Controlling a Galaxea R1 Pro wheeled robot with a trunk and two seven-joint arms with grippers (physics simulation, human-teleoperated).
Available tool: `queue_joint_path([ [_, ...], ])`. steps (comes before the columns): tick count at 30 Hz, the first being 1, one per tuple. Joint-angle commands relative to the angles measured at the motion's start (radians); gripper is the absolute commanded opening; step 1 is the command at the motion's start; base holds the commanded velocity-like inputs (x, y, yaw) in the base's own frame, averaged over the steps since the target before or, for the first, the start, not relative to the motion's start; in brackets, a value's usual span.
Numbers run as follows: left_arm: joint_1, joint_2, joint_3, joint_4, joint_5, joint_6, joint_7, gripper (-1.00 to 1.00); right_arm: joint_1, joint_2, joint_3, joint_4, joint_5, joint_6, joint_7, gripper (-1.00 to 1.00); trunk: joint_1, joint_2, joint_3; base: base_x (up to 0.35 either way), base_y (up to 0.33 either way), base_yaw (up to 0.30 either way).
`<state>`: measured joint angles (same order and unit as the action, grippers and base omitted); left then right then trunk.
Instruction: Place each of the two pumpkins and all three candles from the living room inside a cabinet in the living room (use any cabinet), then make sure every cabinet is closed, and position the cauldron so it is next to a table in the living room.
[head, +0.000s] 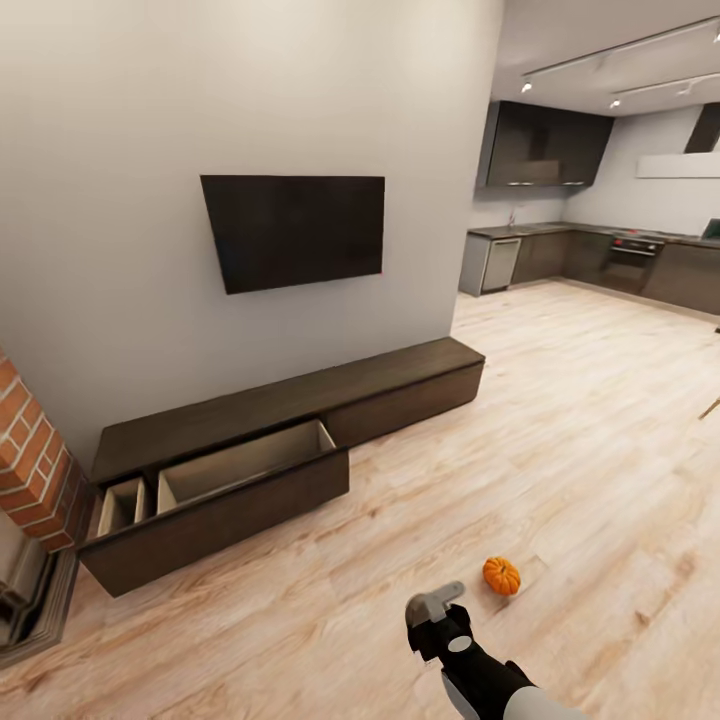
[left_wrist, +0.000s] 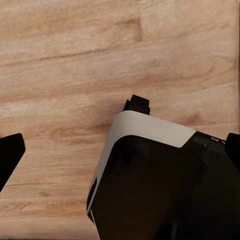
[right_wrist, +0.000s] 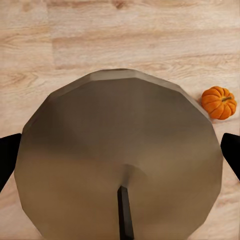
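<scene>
One small orange pumpkin (head: 501, 576) lies on the wood floor; the right wrist view has it too (right_wrist: 219, 102). My right gripper (head: 437, 604) hangs just left of it, low over the floor. Its dark fingertips (right_wrist: 9, 155) stand wide apart, holding a round grey-brown candle (right_wrist: 120, 125). My left gripper (left_wrist: 120, 150) is open, over bare floor and a black-and-white robot part (left_wrist: 150, 180). The long dark-brown cabinet (head: 300, 400) runs along the wall, its left drawer (head: 240, 465) pulled out with a pale interior. The other candles, cauldron and table are out of view.
A wall TV (head: 293, 230) hangs above the cabinet. A brick fireplace (head: 30, 460) stands at the left edge, beside the drawer. Dark kitchen units (head: 600, 260) line the far right. Wood floor (head: 560, 420) stretches between me and the cabinet.
</scene>
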<state>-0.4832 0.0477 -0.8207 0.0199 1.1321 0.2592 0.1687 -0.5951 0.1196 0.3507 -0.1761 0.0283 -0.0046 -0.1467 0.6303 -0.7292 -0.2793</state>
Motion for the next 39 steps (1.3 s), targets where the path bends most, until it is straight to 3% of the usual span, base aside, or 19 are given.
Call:
queue_joint_path([
  [1, 0.0, 0.0, 0.0, 0.0, 0.0, 0.0, 0.0, 1.0, 0.0, -0.001, 0.001, 0.0, 0.001, 0.0, -0.001, -1.0, 0.0, 0.0, 0.0, 0.201, -0.203, 0.286],
  [39, 0.0, 0.001, 0.0, 0.0, 0.0, 0.0, 0.0, 1.0, 0.0, 0.0, 0.0, 0.0, 0.001, 0.0, -0.001, -1.0, 0.0, 0.0, 0.0, 0.193, -0.199, 0.286],
])
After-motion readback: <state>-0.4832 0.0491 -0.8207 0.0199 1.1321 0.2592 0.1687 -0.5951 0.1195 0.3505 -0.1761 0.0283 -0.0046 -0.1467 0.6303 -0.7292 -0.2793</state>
